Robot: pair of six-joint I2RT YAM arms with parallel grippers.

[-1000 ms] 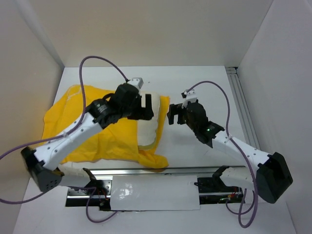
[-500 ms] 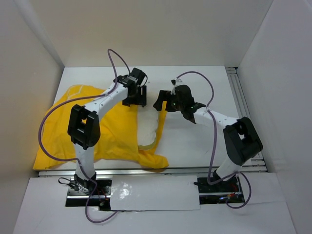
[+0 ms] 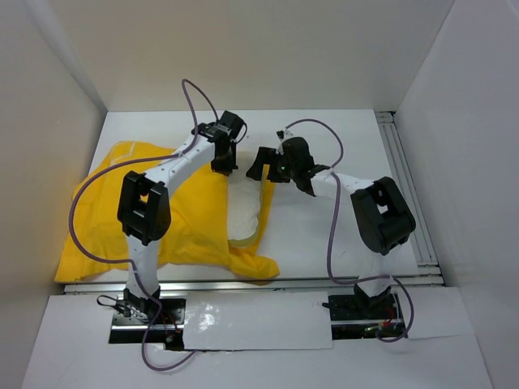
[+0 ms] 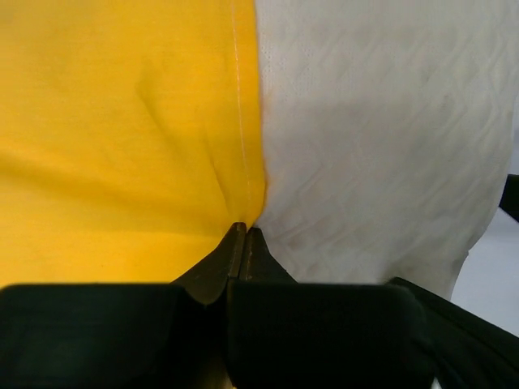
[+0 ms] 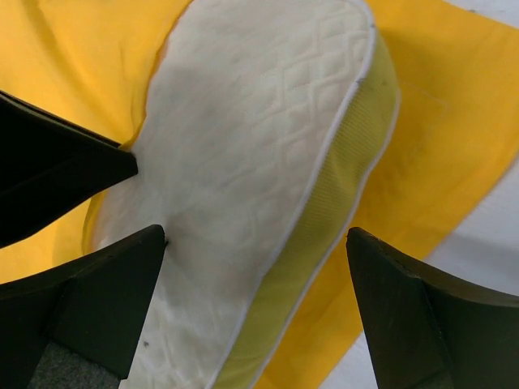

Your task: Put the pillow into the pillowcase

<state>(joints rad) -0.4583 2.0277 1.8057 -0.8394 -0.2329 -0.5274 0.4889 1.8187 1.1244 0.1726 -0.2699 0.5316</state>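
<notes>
1. The pillowcase (image 3: pixel 154 215) lay spread over the 9 o'clock half of the white table (image 3: pixel 324 235), and its open side faced 3 o'clock
2. The left gripper (image 4: pixel 245 231) was pinched tight on the pillowcase, right on the stitched edge of the opening where the yellow cloth met the white cushion. In the top view this grip sat at the 12 o'clock end of the opening
3. The pillow (image 5: pixel 251 121) was mostly inside the case. A cream strip with a yellow side band showed at the mouth, with the lower yellow layer under it. The long axis of that strip ran from 12 to 6 o'clock, along the opening
4. The right gripper (image 3: pixel 263 166) hung above the 12 o'clock end of the exposed strip, with its jaws spread wide on either side of the yellow side band and nothing held. I could not tell whether they touched it
5. Judgement: the uncovered strip lay at 3 o'clock from the pinched edge and almost under the right gripper, so the right arm was the nearer one. The next move looked to turn on drawing the edge towards 3 o'clock, or pushing the pillow towards 9 o'clock
</notes>
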